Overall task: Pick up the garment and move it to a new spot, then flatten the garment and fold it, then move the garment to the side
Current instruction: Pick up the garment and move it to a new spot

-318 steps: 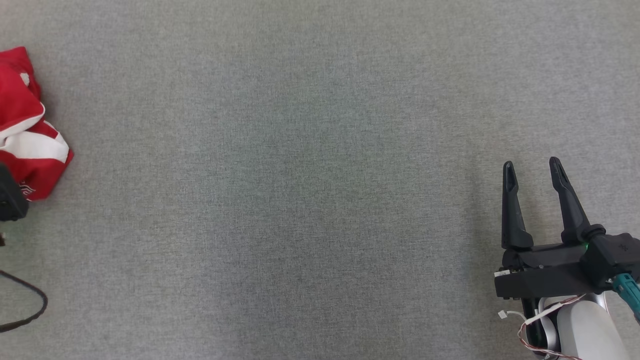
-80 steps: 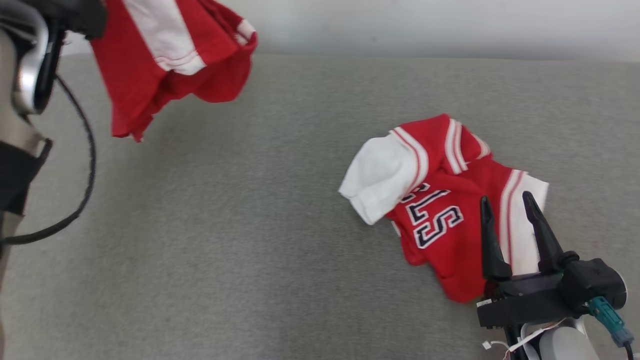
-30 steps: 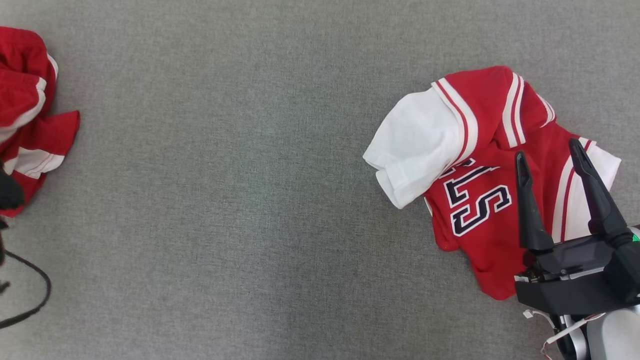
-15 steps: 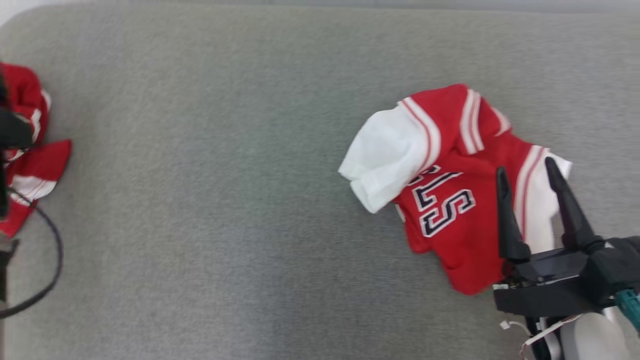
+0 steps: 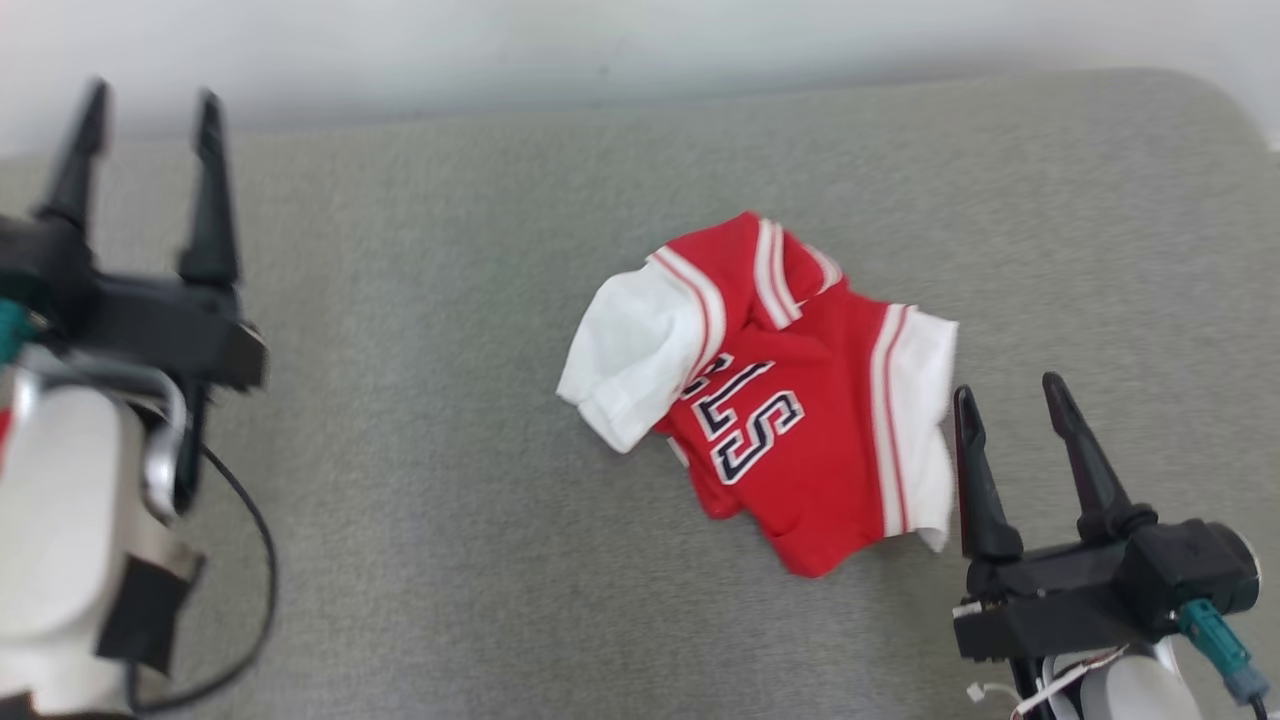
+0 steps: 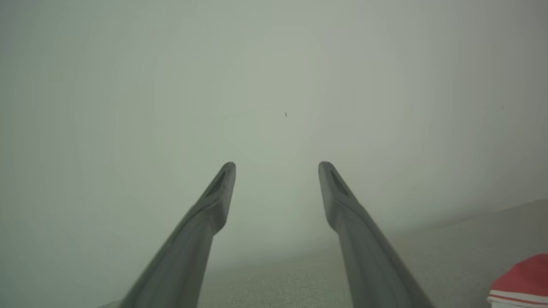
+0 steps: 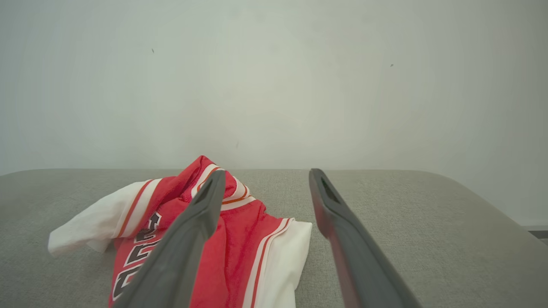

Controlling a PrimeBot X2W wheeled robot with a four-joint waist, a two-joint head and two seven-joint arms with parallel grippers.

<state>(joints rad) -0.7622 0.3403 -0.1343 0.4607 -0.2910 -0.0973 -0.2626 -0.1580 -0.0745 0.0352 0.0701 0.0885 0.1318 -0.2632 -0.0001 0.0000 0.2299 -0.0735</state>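
The garment (image 5: pixel 770 400) is a red jersey with white sleeves and dark lettering, lying crumpled on the grey table (image 5: pixel 450 520), right of the middle. My right gripper (image 5: pixel 1007 390) stands open and empty just right of the garment's white sleeve, nearer the front edge. In the right wrist view the garment (image 7: pixel 239 239) lies under and left of the open right gripper (image 7: pixel 267 172). My left gripper (image 5: pixel 150 100) is raised at the far left, open and empty, well away from the garment. The left wrist view has the open left gripper (image 6: pixel 277 164) pointing at a pale wall.
A pale wall (image 5: pixel 640 50) runs behind the table. The table's rounded far corner (image 5: pixel 1230 100) is at the upper right. A black cable (image 5: pixel 255 560) loops beside my left forearm. A bit of red and white cloth (image 6: pixel 522 278) sits at the left wrist view's lower right.
The head view has swung right. My left gripper, earlier at a second red garment by the left edge, has left it and now stands raised and open. The jersey lies unchanged.
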